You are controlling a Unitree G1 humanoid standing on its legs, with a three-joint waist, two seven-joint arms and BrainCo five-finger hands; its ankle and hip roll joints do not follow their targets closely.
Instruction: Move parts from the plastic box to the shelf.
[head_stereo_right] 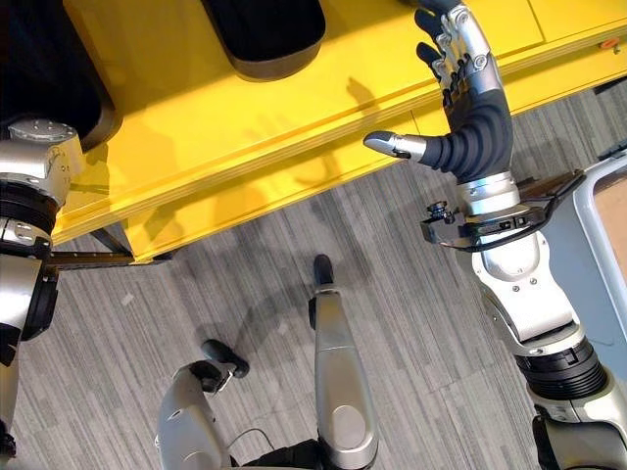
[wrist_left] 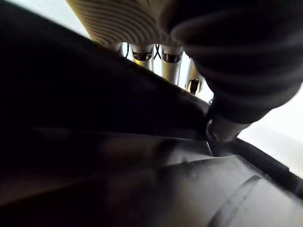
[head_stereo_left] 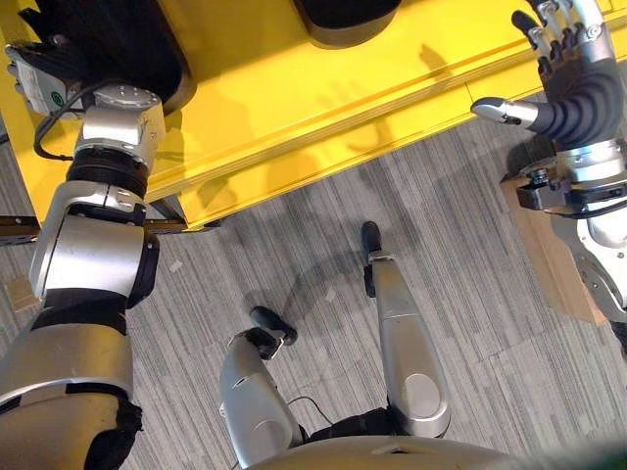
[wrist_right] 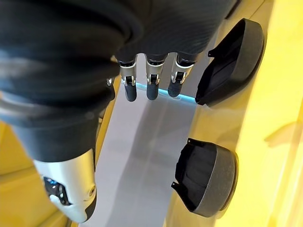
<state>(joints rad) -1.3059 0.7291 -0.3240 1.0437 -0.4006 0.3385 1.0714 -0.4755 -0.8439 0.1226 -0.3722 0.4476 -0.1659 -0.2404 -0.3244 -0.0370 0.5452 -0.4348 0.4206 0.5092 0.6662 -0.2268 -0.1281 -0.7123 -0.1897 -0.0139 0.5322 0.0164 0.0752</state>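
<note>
The yellow shelf (head_stereo_left: 294, 108) runs across the top of the eye views. A black part with a grey rim (head_stereo_left: 343, 24) rests on it at the far edge. In the right wrist view two such black parts (wrist_right: 232, 61) (wrist_right: 206, 177) lie side by side on the yellow surface. My right hand (head_stereo_right: 470, 108) hovers above the shelf's front edge, open, thumb spread, holding nothing. My left arm reaches into a black plastic box (head_stereo_left: 98, 49) at the upper left. My left hand (wrist_left: 236, 61) sits against a black part (wrist_left: 142, 179), which hides its fingers.
Grey carpet floor (head_stereo_left: 323, 225) lies in front of the shelf. A wooden block (head_stereo_left: 554, 245) stands at the right by my right forearm. A black bracket (head_stereo_right: 88, 259) sticks out under the shelf's left end. A pale grey strip (wrist_right: 137, 156) lies beyond the shelf.
</note>
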